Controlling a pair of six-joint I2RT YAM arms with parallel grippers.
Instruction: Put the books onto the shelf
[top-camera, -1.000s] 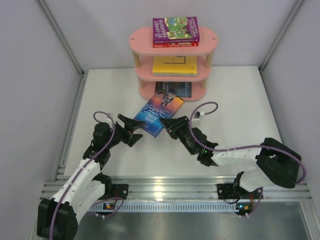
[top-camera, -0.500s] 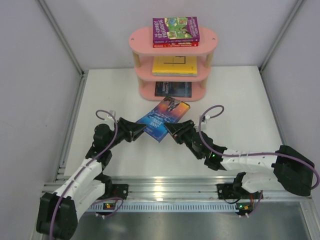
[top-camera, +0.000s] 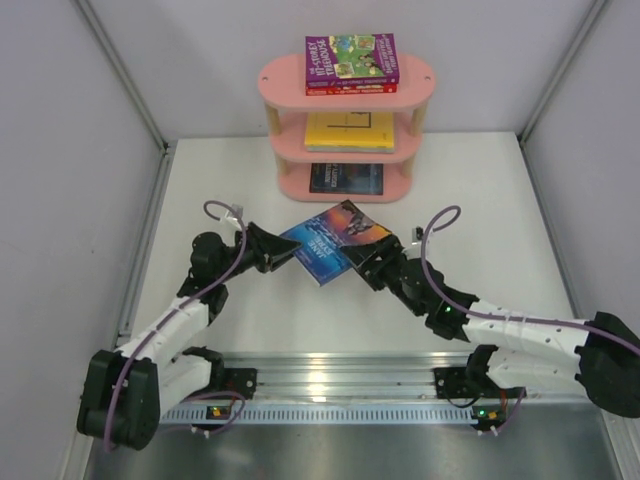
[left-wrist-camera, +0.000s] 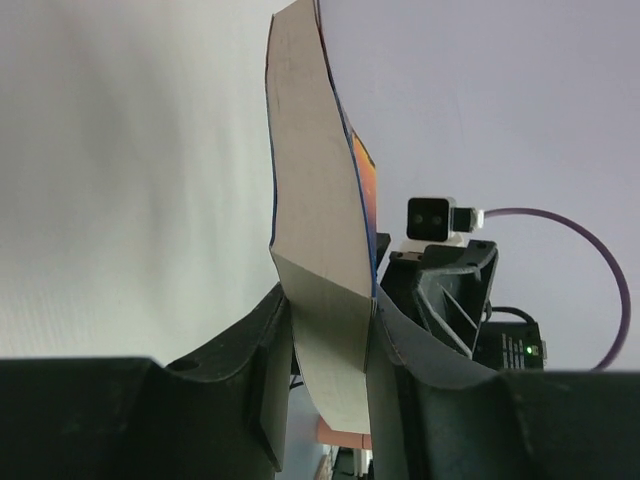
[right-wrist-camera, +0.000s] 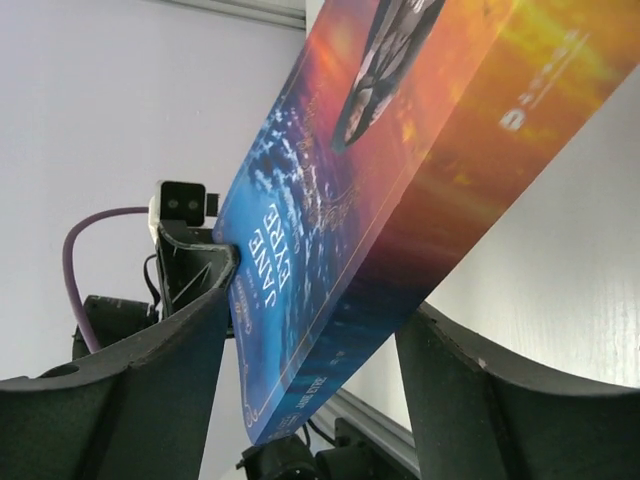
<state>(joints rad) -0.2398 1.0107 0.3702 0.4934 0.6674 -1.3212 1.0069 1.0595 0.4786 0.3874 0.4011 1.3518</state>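
A blue book with an orange glow hangs tilted above the table in front of the pink shelf. My left gripper is shut on its left end; the left wrist view shows the pale page edge pinched between both fingers. My right gripper is open at the book's right end. Its fingers straddle the cover with a gap on the right side. A purple book lies on a red one on the top board, a yellow one on the middle, a navy one on the bottom.
The shelf stands at the back of the white table, against the rear wall. Grey walls close in on both sides. An aluminium rail carries both arm bases at the near edge.
My left gripper has closed on the book's left end and my right gripper has opened. The book has swung round, its right end nearer the shelf, and both arms have moved to the right.
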